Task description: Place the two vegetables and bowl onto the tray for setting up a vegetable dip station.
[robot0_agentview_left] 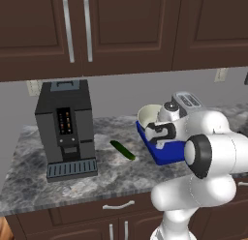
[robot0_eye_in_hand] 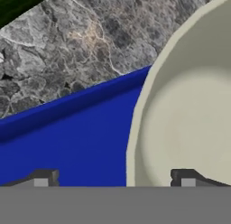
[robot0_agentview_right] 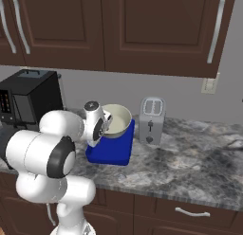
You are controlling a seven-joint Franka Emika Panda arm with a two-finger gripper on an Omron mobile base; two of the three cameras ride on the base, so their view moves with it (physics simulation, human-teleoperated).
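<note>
A home kitchen — dark brown wall cupboards (robot0_agentview_left: pixel 97 31) with long metal handles fill the top of both base views, above a grey marbled stone counter (robot0_agentview_left: pixel 72 173) with drawers beneath. A black coffee machine (robot0_agentview_left: pixel 65 130) stands at centre left of the left base view, a silver toaster (robot0_agentview_right: pixel 152 120) at centre of the right — with wall sockets (robot0_agentview_right: pixel 209 85) behind.

The arm (robot0_agentview_left: pixel 203 157) was glossy white, built of rounded bulbous segments with dark grey joint rings and caps. The tool (robot0_eye_in_hand: pixel 115 178) ended in small dark fingertips (robot0_eye_in_hand: pixel 43 177).
</note>
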